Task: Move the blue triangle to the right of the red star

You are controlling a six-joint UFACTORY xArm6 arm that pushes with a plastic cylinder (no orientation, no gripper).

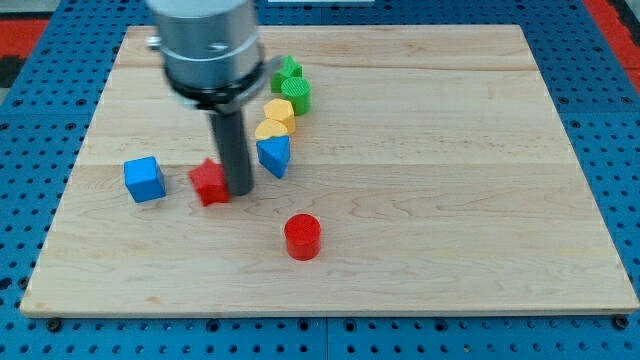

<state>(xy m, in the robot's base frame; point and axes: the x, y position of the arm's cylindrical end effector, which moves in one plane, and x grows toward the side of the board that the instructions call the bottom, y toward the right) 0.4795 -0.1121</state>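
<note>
The blue triangle lies near the board's middle, just below the yellow blocks. The red star lies to its left, partly behind the rod. My tip rests on the board between the two, touching or nearly touching the red star's right side and a short way left of the blue triangle. The arm's grey body hangs over the view's top left.
A blue cube sits left of the red star. A red cylinder stands below the triangle. A yellow heart, a yellow hexagon, a green cylinder and a green star run up from the triangle. The wooden board has edges all round.
</note>
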